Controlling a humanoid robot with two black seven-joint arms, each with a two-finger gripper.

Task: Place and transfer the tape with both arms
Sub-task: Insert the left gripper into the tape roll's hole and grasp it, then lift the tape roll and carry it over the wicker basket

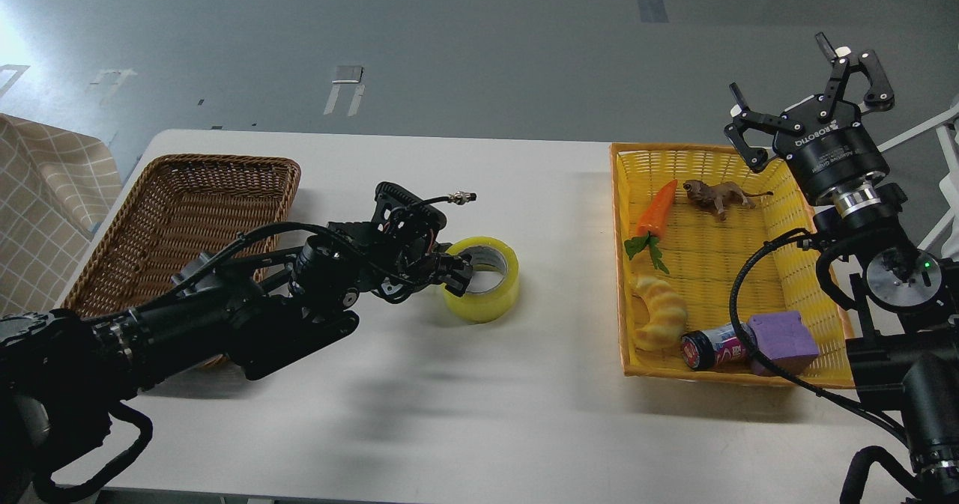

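The tape (491, 303), a glossy yellow roll with a grey-white core, lies flat on the white table (479, 414) near its middle. My left gripper (458, 278) reaches in from the left and is shut on the roll's left wall, with one finger inside the core. My right gripper (781, 70) is open and empty. It is held high, pointing up, over the far right corner of the yellow basket (619, 264).
A brown wicker basket (187, 189) stands at the table's left. The yellow basket holds a toy carrot (657, 208), a toy lion (715, 193), a striped croissant toy (663, 313), a small can (712, 347) and a purple block (783, 339). A checked cloth (45, 204) lies at the far left.
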